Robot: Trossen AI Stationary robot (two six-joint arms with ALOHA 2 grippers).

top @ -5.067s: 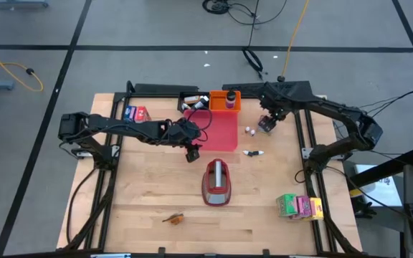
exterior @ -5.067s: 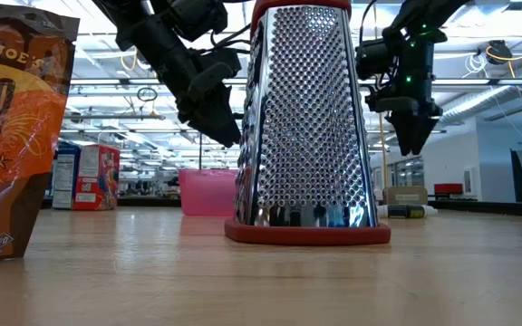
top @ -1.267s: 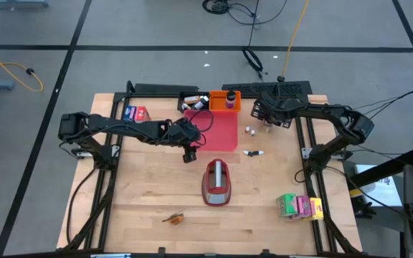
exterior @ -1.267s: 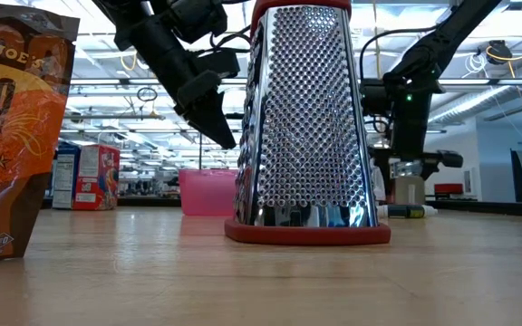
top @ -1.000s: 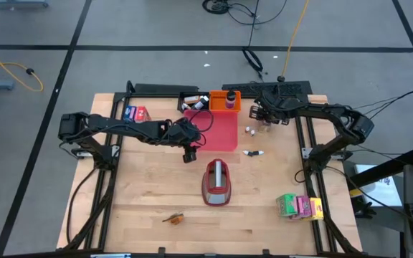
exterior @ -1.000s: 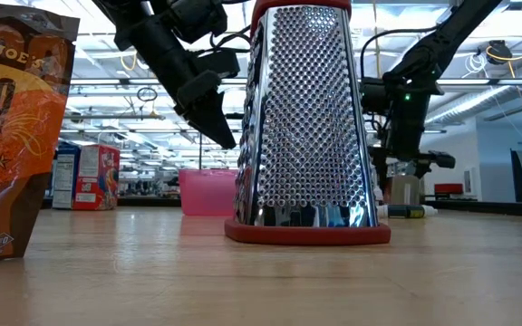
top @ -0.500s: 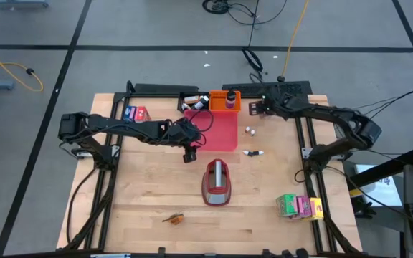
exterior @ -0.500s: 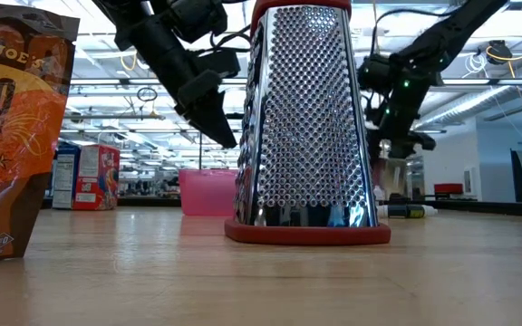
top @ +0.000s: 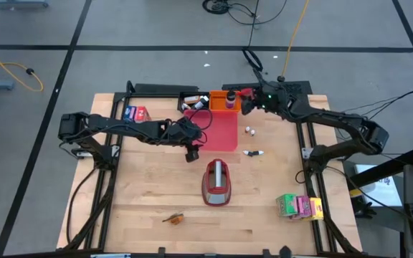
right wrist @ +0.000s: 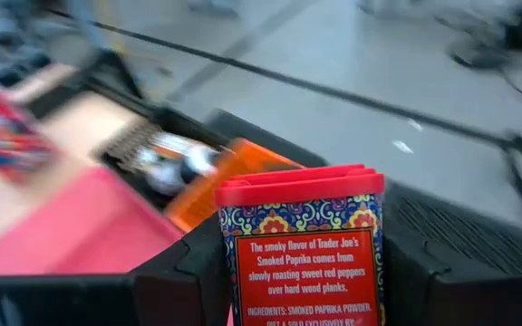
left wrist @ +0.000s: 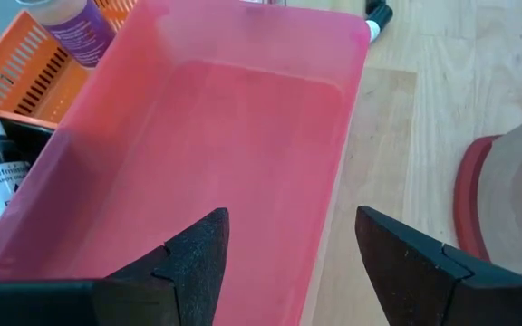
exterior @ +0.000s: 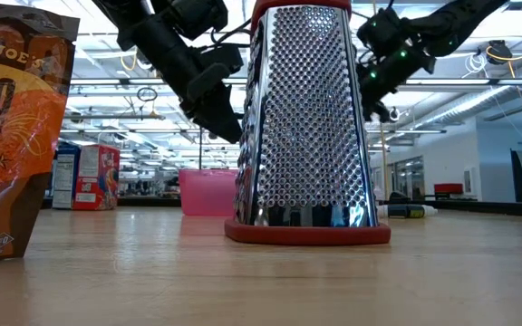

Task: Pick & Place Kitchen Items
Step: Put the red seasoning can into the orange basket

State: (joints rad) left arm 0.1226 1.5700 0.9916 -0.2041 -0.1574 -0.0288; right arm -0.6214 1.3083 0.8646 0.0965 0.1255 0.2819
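Observation:
My right gripper (top: 249,100) is shut on a red tin of smoked paprika (right wrist: 302,244) with a red lid. It is held in the air next to the orange basket (top: 224,100) at the table's far edge. My left gripper (top: 191,152) is open and holds nothing. It hovers over the near edge of the pink tray (left wrist: 243,136). Two tiny white bottles (top: 250,131) stand on the table to the right of the tray. A blue-red carton (top: 135,112) lies at the far left. Green, pink and yellow cartons (top: 298,206) lie at the near right, and an orange-brown piece (top: 174,217) lies near the front edge. My right gripper pinches the tin's two narrow sides (right wrist: 229,272), below the lid, between its two fingers (right wrist: 184,281). The fingers reach in nearly level from the table's right side. The tin stands upright in the hold, lid up, lifted clear of the table.
A red-based metal grater (top: 217,183) lies near the table's middle and fills the low view (exterior: 306,127). A black basket (top: 191,102) with bottles stands left of the orange basket. A small marker-like thing (top: 253,153) lies right of the tray. A snack bag (exterior: 16,127) shows in the low view.
My right gripper has risen from beside the white bottles and gone toward the table's far edge and the orange basket, carrying the tin. It has tipped up from pointing down to nearly level, and it has rolled. The tin is lifted clear of the table.

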